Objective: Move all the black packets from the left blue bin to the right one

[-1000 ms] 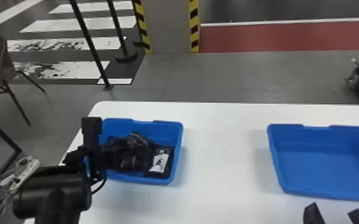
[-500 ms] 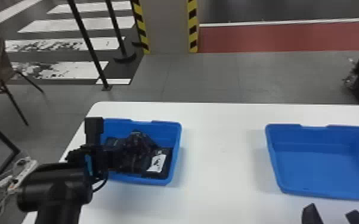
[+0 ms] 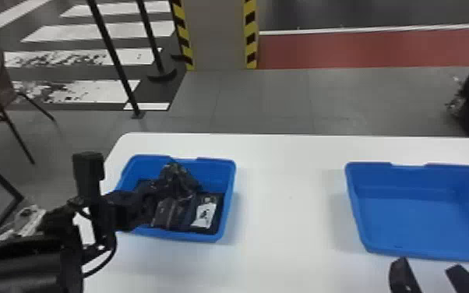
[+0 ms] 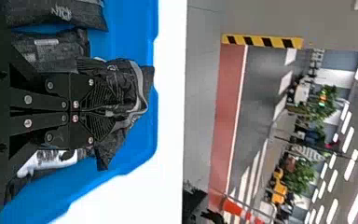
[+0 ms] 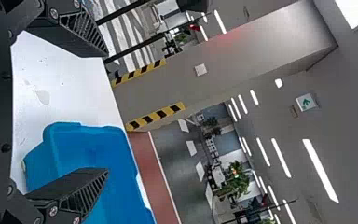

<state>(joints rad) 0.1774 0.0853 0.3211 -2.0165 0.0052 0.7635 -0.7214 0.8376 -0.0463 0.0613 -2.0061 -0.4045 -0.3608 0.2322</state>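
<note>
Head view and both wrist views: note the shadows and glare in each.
Head view: soft shadows on the white table beside the left blue bin and right blue bin. Left wrist view: table washed out to plain white, ceiling lights glaring. Right wrist view: glaring ceiling lights, faint red glow on the pillar.

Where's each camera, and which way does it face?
Head view: on the head, facing forward and down over the table; shows left arm, right pincer.
Left wrist view: on that wrist, facing past left pincer over left bin.
Right wrist view: likewise, past right pincer over right bin.
Head and left wrist views share left bin.
</note>
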